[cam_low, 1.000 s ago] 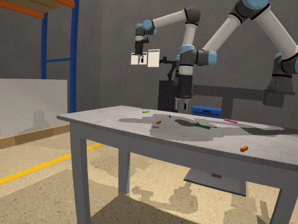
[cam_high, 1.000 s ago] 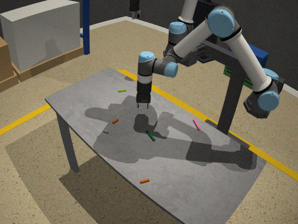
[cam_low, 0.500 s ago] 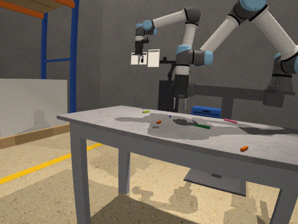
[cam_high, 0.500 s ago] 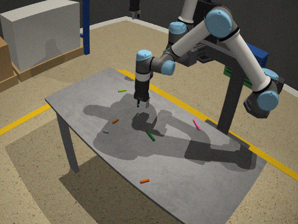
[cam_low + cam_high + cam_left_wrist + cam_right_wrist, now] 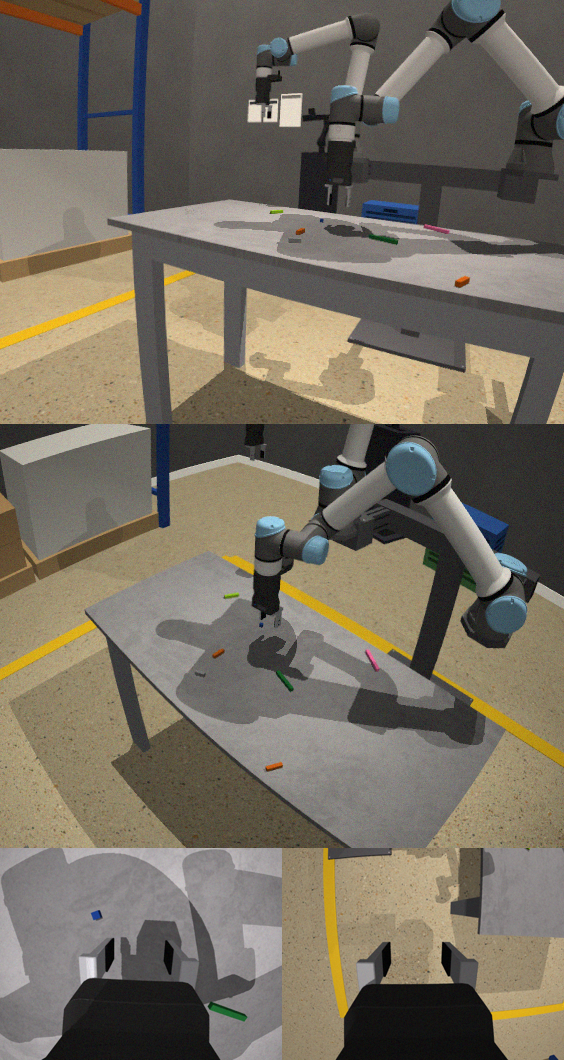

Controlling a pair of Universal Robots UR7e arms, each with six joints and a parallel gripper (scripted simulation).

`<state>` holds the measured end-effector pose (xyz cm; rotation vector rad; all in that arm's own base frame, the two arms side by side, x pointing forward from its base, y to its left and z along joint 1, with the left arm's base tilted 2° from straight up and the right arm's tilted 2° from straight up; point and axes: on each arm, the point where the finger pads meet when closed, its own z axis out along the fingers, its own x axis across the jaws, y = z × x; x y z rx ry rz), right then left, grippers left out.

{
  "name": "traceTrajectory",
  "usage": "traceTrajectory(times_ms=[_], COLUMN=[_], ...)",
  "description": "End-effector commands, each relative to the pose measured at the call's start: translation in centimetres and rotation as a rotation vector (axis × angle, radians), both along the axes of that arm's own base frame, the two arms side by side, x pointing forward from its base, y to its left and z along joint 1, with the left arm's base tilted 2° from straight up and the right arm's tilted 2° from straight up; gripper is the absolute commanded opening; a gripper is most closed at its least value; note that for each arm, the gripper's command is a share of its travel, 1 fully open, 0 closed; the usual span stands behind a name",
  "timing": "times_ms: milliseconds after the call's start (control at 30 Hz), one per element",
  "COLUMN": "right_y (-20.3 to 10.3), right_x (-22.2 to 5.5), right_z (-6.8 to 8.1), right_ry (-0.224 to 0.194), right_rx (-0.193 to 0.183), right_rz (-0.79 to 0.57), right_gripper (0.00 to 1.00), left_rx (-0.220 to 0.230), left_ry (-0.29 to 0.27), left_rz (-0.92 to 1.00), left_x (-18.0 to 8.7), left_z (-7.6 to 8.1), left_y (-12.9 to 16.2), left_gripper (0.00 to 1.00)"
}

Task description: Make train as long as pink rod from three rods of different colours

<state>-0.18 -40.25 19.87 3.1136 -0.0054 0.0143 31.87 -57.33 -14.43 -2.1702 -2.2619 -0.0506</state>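
Note:
The pink rod [image 5: 372, 660] [image 5: 436, 229] lies near the table's back edge. A blue cube-like rod [image 5: 261, 625] [image 5: 321, 220] [image 5: 96, 915] lies alone. A lime rod [image 5: 231, 595] [image 5: 276, 212] lies toward the far end. One orange rod [image 5: 218, 653] [image 5: 300, 231] lies near a grey rod [image 5: 200, 673] [image 5: 294, 240], apart from it. Another orange rod [image 5: 274, 766] [image 5: 462, 282] lies by the front edge. My left gripper [image 5: 270, 620] [image 5: 339, 200] [image 5: 139, 950] is open and empty above the table, near the blue rod. My right gripper [image 5: 257, 452] [image 5: 268, 112] [image 5: 416, 952] is open and empty, high beyond the table's end.
A green rod [image 5: 284, 680] [image 5: 383, 239] [image 5: 227, 1012] lies mid-table, between the blue rod and the front orange rod. The grey table [image 5: 350, 769] [image 5: 523, 904] bears wide arm shadows. The arms' stand rises behind its back edge.

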Motion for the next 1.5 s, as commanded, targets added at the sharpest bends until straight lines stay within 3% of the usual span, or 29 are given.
traceTrajectory(times_ms=[0,1467], right_y=[-0.06,-0.06], right_x=[0.02,0.02], right_z=[0.05,0.05], right_ry=[-0.001,-0.001], right_rx=[-0.002,-0.002], right_rz=[0.000,0.000], right_gripper=[1.00,1.00], left_rx=[-0.002,-0.002], left_ry=[0.000,0.001], left_rz=[-0.032,-0.077], left_x=[-0.02,-0.11], left_z=[0.11,0.11], left_y=[-0.17,-0.27], left_gripper=[1.00,1.00])
